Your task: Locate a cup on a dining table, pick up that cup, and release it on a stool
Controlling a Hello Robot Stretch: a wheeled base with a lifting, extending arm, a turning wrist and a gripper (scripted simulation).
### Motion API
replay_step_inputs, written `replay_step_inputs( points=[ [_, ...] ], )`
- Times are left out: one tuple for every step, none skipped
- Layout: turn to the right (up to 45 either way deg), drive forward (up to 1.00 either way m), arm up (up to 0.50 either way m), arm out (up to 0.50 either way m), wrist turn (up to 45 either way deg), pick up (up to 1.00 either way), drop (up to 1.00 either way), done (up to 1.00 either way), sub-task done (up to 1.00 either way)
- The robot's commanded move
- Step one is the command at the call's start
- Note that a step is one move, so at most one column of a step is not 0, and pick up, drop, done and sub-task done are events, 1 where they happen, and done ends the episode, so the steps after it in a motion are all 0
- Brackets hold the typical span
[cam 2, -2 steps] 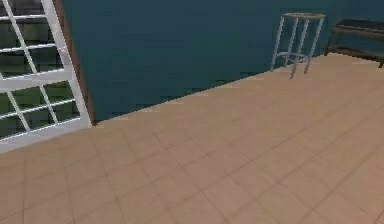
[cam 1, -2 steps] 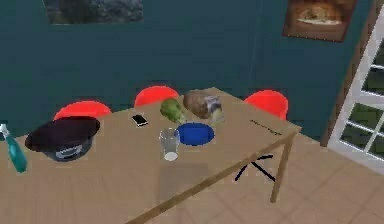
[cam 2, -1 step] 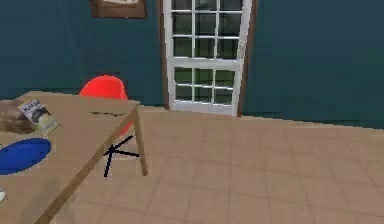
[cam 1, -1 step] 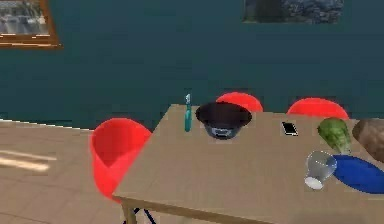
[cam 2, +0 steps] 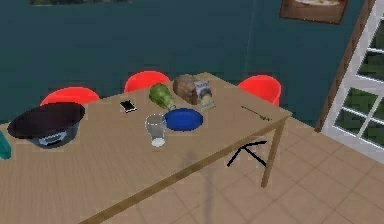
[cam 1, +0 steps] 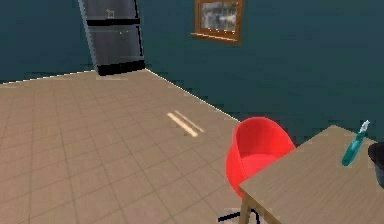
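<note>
Starting nearest in the arm side view: meets the bare near edge of the wooden table (cam 2: pixel 100 175), then a little farther in finds the cup (cam 2: pixel 155 128), clear and glassy, standing upright left of the picture's middle, long axis vertical. Places it just beside a blue plate (cam 2: pixel 186 121) on the right, with a dark bowl (cam 2: pixel 46 124) well apart on the left. Farther back notes a green-yellow fruit-like thing (cam 2: pixel 160 95), a brown loaf (cam 2: pixel 195 90) and a small dark flat thing (cam 2: pixel 128 105), then three red chairs (cam 2: pixel 260 88) along the far side and a white-framed window (cam 2: pixel 360 100) beyond. In the forward view picks up the same table's corner at lower right, a teal bottle (cam 1: pixel 355 145) on it, and far off a dark fridge (cam 1: pixel 112 35) against the blue wall. Cannot tell the pincer's state, nor the cup's bearing from it. Judges only this: given an arm line expected just right of the arm side view's middle, puts the cup somewhat left of that line and partway across the table. Suggests a small base shift to line up, then a reach out and down over the rim, minding the plate close alongside.
</note>
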Motion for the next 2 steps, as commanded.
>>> replay_step_inputs(
  points=[
    [0.0,0.0,0.5,0.0,0.0,0.0,0.0,0.0,0.0],
    [0.0,0.0,0.38,0.0,0.0,0.0,0.0,0.0,0.0]
  ],
)
